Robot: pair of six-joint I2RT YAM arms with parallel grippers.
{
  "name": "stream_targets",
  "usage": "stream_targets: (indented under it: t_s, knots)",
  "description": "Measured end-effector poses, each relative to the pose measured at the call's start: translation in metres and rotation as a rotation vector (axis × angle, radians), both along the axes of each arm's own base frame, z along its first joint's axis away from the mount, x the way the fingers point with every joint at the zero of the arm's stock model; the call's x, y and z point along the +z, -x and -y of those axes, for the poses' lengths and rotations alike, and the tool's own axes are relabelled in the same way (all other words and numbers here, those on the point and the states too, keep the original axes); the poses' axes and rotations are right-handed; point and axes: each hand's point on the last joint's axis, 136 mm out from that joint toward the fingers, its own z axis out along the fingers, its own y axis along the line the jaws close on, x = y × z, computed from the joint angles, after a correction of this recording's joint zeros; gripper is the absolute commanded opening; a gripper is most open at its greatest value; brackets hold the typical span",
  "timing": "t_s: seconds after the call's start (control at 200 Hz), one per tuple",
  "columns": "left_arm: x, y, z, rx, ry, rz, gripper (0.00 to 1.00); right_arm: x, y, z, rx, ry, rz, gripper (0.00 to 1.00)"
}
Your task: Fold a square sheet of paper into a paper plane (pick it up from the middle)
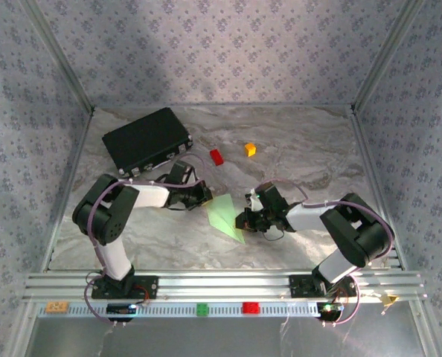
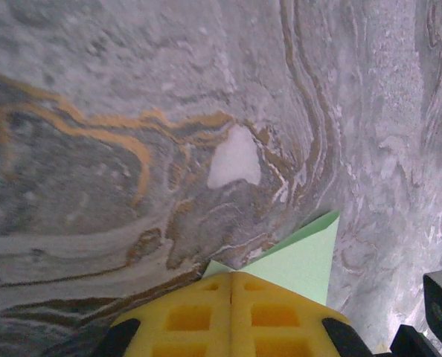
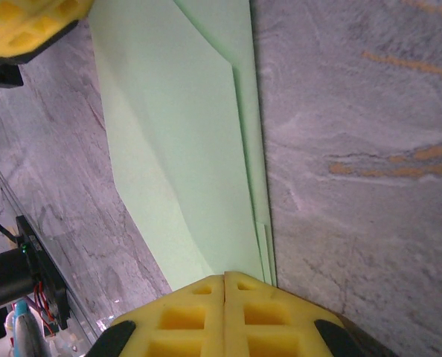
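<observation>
The square sheet of paper [image 1: 225,216], pale green and folded into a long layered wedge, lies on the marble table between the two arms. My left gripper [image 1: 206,199] is shut, its yellow tips [image 2: 232,274] set on the sheet's upper corner [image 2: 304,260]. My right gripper [image 1: 245,221] is shut too, its tips [image 3: 225,275] on the narrow lower end of the paper [image 3: 176,134]. In both wrist views the paper spreads flat to both sides of the closed jaws, so it lies under the tips, not between them. The left gripper's yellow fingers [image 3: 27,26] show at the paper's far end.
A black case [image 1: 146,139] lies at the back left. A red block [image 1: 216,156] and an orange block [image 1: 250,149] sit behind the paper. A green block [image 1: 202,309] and a red block [image 1: 251,307] rest on the front rail.
</observation>
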Motion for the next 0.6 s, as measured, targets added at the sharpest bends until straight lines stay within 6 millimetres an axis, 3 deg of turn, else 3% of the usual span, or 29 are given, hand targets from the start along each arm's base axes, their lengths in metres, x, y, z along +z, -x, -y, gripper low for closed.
stream_targets:
  t_s: [0.285,0.425,0.605]
  knots:
    - [0.001,-0.003,-0.009,0.016,-0.057,-0.021,0.0,0.0,0.0,0.001,0.003,0.004,0.002,0.0]
    - [0.003,-0.007,-0.025,0.055,-0.126,-0.008,0.0,0.0,0.002,0.002,0.008,0.008,0.001,0.0]
    - [0.022,-0.01,-0.034,0.079,-0.15,0.039,0.0,0.0,0.002,0.003,0.007,0.009,-0.002,0.0]
